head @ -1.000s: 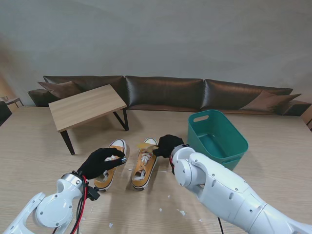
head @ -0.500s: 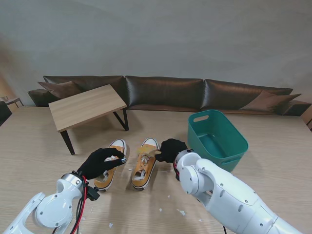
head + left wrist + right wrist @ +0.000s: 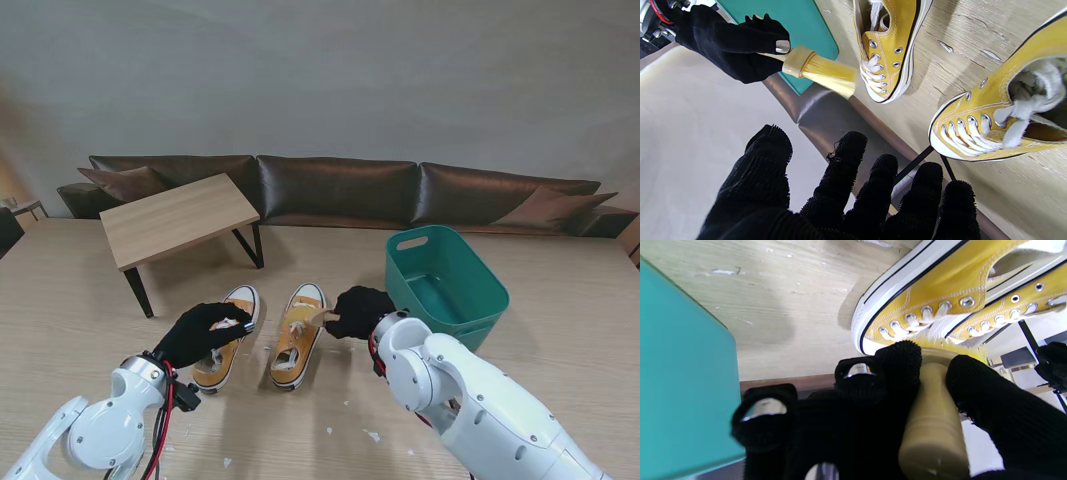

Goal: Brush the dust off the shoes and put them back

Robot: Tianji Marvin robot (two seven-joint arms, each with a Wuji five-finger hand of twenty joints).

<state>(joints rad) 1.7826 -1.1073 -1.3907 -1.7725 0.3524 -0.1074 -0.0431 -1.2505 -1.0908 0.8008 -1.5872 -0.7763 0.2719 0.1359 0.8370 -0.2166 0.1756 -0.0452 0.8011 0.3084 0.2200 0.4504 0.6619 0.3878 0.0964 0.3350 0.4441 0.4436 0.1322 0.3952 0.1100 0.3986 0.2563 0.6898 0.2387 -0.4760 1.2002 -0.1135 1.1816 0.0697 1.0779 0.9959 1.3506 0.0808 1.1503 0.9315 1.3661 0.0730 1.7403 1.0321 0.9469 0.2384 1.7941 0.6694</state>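
- Two yellow shoes with white laces sit side by side on the wooden table, between the two hands: the left shoe (image 3: 228, 336) and the right shoe (image 3: 299, 334).
- Right hand (image 3: 358, 311), in a black glove, grips a brush (image 3: 820, 70) by its pale handle; the bristles are at the right shoe's toe.
- Left hand (image 3: 200, 334) hovers over the left shoe, fingers spread and holding nothing.
- Just beyond the right hand stands a teal tub (image 3: 447, 283).

A long dark brown sofa (image 3: 340, 190) sits across the middle, against a plain grey wall (image 3: 320, 70). A small wooden table (image 3: 175, 217) stands at the left on the light wood tabletop (image 3: 560, 260).
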